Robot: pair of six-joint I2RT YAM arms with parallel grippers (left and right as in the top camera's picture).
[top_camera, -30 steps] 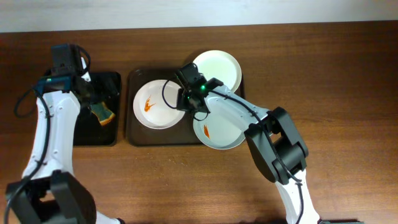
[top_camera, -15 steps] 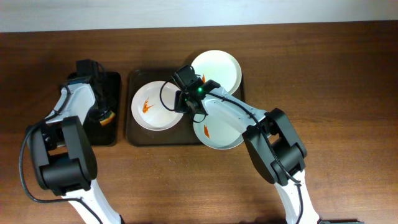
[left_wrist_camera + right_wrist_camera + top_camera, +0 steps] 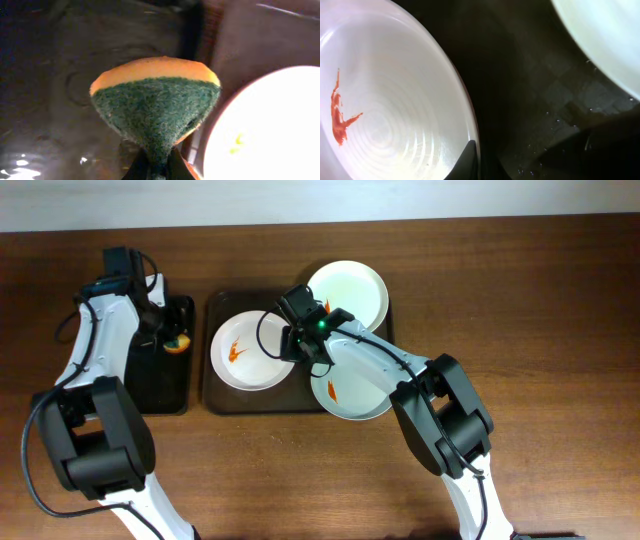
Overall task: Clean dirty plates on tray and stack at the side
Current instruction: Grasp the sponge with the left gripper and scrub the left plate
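Note:
Three white plates lie on the dark brown tray [image 3: 214,385]. The left plate [image 3: 245,352] carries an orange-red smear, and my right gripper [image 3: 300,345] is shut on its right rim. In the right wrist view one dark fingertip [image 3: 469,159] rests inside that plate [image 3: 395,100]. The front plate [image 3: 355,392] also bears a smear. The back plate [image 3: 352,288] bears an orange smear too. My left gripper [image 3: 165,335] is shut on a green and orange sponge [image 3: 179,343], pinched at its lower end [image 3: 155,110] over the black tray [image 3: 140,385].
The narrower black tray [image 3: 50,75] lies left of the brown tray, and its surface is wet. The left plate's edge [image 3: 265,130] shows bright beside the sponge. Bare wooden table [image 3: 540,330] stretches to the right of the trays.
My left gripper closed on the sponge and carried it a little toward the back of the black tray. The right gripper kept its hold on the plate rim.

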